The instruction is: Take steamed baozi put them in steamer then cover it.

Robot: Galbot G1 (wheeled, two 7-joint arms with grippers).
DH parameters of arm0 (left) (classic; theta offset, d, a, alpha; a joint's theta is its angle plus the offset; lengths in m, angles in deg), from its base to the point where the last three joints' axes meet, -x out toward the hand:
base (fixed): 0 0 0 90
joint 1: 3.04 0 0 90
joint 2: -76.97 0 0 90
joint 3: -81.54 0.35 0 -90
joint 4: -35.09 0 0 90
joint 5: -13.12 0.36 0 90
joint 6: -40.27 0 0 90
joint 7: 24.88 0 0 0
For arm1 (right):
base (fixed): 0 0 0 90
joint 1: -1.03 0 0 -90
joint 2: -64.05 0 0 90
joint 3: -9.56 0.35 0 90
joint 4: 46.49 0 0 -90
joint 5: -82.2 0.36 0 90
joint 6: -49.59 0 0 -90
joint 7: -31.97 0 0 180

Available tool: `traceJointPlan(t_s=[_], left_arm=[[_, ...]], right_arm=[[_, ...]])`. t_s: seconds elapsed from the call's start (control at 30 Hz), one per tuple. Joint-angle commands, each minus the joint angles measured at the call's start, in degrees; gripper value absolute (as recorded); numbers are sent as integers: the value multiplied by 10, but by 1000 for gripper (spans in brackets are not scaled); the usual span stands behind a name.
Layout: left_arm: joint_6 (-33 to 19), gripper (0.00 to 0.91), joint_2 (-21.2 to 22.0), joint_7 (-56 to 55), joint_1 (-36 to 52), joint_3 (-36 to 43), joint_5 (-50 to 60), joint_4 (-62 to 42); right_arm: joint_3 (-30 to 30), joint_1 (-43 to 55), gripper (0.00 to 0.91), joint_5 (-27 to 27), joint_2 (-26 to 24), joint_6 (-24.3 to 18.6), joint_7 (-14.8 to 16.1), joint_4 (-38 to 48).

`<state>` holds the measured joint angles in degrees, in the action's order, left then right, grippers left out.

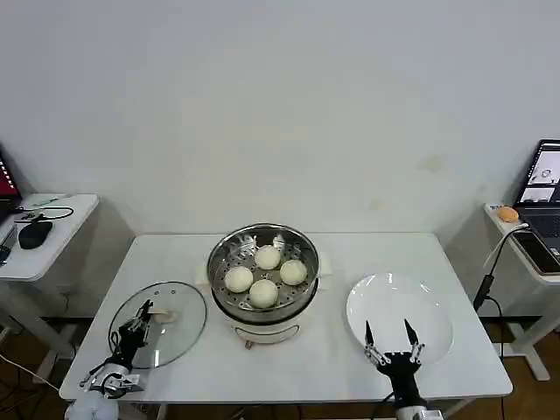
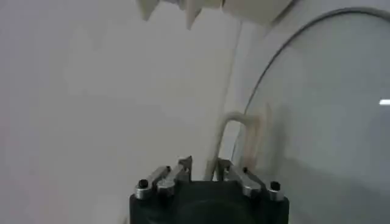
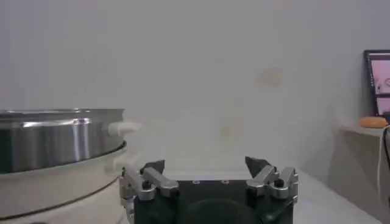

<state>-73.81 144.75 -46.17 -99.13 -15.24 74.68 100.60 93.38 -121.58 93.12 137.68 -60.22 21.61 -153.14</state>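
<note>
Head view has four cream-white round steamed baozi (image 1: 265, 276) seated in the shiny steel steamer (image 1: 229, 251), so the left gripper (image 1: 140, 315), fingers seemingly closed, reaches the clear glass cover (image 1: 179, 328) at eight o'clock, while the right gripper (image 1: 390, 336) idles spread at four o'clock.

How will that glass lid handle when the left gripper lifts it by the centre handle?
The cover looks rigid and, being glass with a metal rim, probably heavy for its size and breakable if dropped. Its one small handle is the sole grip, so it may swing or tilt. The left gripper, nearly closed there, may slip on the smooth handle.
</note>
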Motion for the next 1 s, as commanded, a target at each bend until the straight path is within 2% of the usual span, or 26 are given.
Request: traceJointPlan(t_s=[0.03, 0.5, 0.83, 1.0], left_arm=[[3, 0, -3, -4, -11, -13, 1, 24], [53, 0, -41, 14, -54, -64, -29, 180], [80, 0, -68, 31, -58, -83, -69, 224], [138, 0, -94, 59, -68, -64, -121, 317]], right_arm=[[-2, 1, 907, -1, -2, -6, -1, 1], [-12, 5, 907, 1, -9, -15, -1, -12], [-14, 1, 907, 2, -16, -23, -1, -21], [-14, -1, 907, 1, -15, -25, -1, -19]])
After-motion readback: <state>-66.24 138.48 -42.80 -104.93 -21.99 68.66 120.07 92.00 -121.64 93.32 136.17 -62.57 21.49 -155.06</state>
